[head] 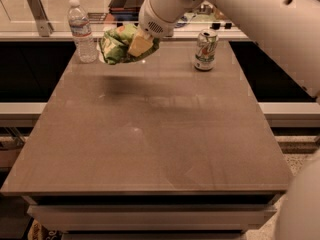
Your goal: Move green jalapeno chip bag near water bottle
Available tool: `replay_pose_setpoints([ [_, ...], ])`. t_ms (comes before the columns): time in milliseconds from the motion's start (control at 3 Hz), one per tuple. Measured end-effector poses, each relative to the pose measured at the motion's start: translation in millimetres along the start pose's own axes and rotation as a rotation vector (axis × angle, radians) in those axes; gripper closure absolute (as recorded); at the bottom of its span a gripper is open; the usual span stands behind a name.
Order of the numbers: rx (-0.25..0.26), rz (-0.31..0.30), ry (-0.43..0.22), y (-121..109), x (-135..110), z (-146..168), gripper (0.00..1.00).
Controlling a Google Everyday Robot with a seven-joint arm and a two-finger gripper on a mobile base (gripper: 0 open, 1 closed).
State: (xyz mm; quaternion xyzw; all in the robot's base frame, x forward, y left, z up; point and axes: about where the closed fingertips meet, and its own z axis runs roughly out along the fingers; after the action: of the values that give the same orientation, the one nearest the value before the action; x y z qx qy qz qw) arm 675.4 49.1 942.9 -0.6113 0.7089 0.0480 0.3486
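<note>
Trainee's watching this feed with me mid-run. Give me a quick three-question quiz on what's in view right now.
1. True or false: the bag lies flat on the table.
2. Which stands nearer the bag? A) the bottle B) the can
3. Fill in: the gripper, above the table's far edge between bottle and can, is shut on the ____.

Key
1. False: it hangs above the table, with its shadow on the surface below.
2. A.
3. bag.
</note>
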Motion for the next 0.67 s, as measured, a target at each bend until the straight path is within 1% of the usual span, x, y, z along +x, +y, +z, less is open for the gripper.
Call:
replay_pose_setpoints([
  [333, 0.026, -0.006, 0.048, -30, 5, 15, 1.00],
  [667, 0.035, -0.007, 0.069, -51, 13, 34, 1.00],
])
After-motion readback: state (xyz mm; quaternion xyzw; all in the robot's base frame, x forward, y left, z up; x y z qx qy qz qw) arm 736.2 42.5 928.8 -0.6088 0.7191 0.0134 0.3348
